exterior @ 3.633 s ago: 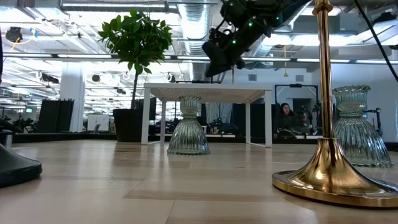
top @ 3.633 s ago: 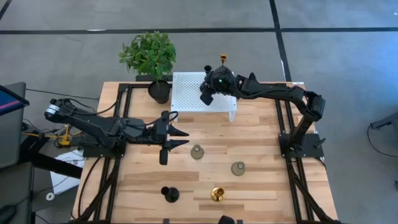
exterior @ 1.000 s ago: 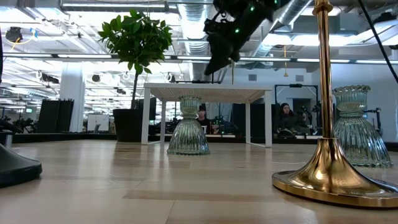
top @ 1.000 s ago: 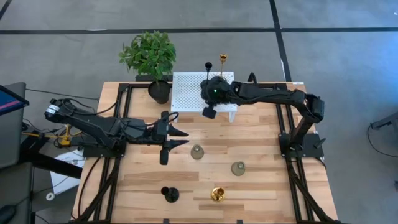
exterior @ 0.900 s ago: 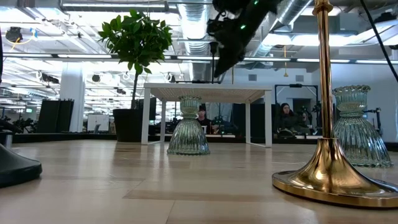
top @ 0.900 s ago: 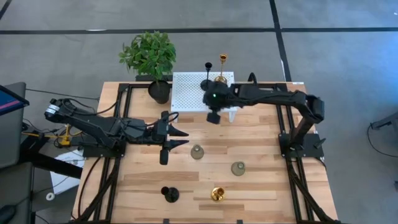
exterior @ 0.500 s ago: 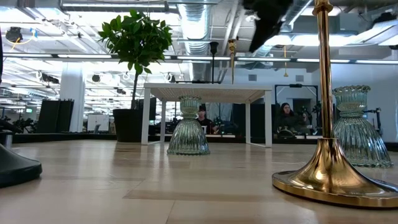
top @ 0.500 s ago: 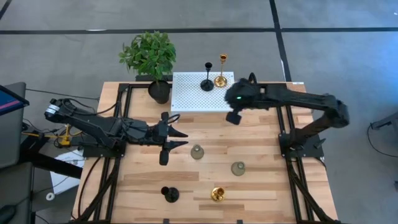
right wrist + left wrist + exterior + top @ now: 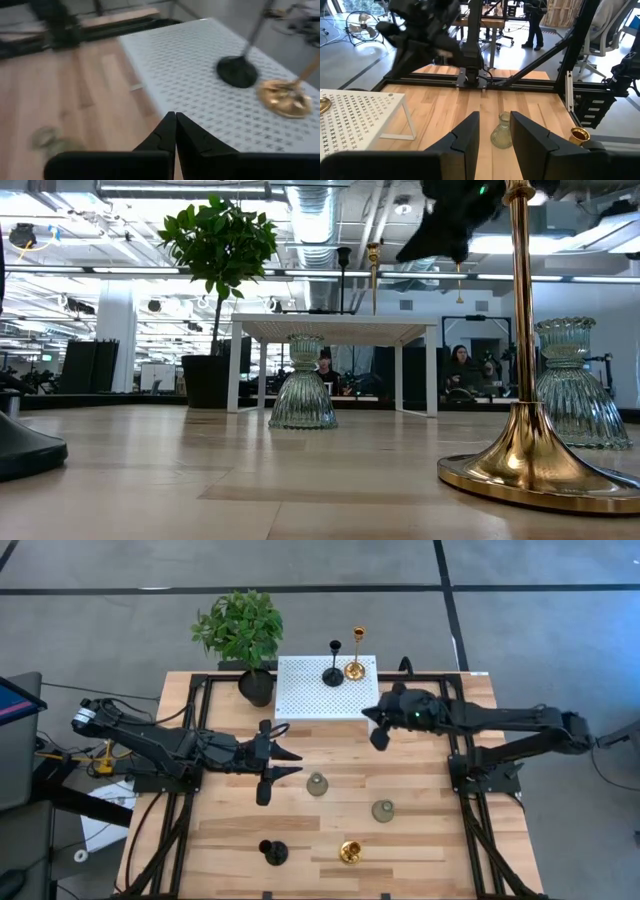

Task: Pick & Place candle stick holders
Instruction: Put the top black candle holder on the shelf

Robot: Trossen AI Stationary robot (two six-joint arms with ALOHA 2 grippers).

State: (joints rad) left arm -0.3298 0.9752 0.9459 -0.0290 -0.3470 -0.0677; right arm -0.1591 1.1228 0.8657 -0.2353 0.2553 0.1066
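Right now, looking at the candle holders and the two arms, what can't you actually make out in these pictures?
- Low view: the near gold candle holder is cut off at its top by the frame edge.
- Low view: the black holder's stem is cut off by the left edge.
- Right wrist view: the black holder and gold holder on the white perforated stand are motion-blurred, tops cut off.
- Low view: the right end effector is a dark blur.

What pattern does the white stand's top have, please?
Rows of small perforations across the white stand, clearest in the left wrist view.
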